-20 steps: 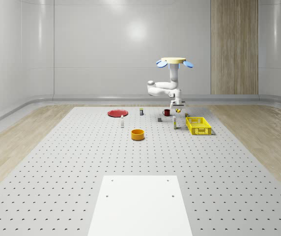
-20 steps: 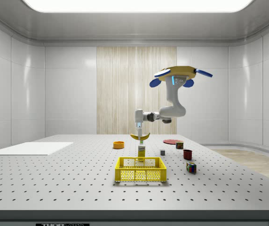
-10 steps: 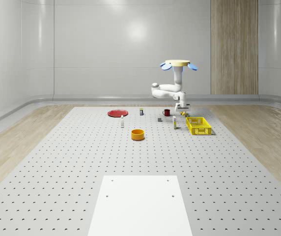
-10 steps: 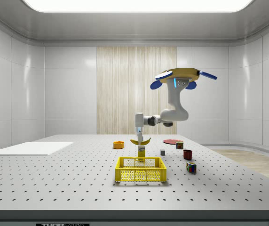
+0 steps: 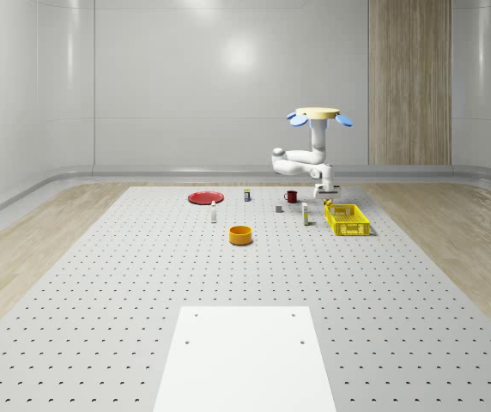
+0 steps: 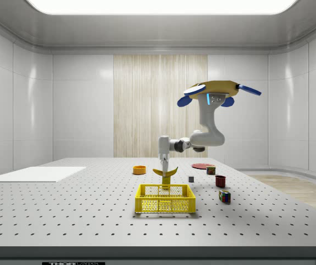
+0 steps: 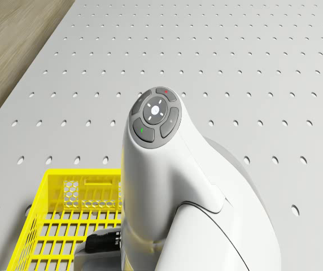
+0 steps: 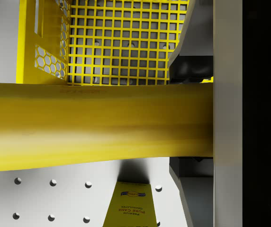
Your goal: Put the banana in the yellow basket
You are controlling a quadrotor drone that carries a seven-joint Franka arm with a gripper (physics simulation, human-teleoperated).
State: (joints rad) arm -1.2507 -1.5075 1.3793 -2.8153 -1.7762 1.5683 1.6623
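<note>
Hovering beside the yellow basket (image 6: pixel 165 199), the arm (image 6: pixel 216 90) is holding the gripper (image 6: pixel 164 170), clamped on the banana (image 6: pixel 165 173), above its rim; centre before releasing.

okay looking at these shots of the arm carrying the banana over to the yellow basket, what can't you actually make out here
- Gripper: in the drone view the arm covers it.
- Banana: in the wrist view one end runs out of the picture, the other is behind a finger.
- Yellow basket: cut off by the picture's edge in the drone view, partly behind the arm.
- Small carton: in the wrist view the picture's bottom edge cuts it off and the finest print is too small to read.
</note>
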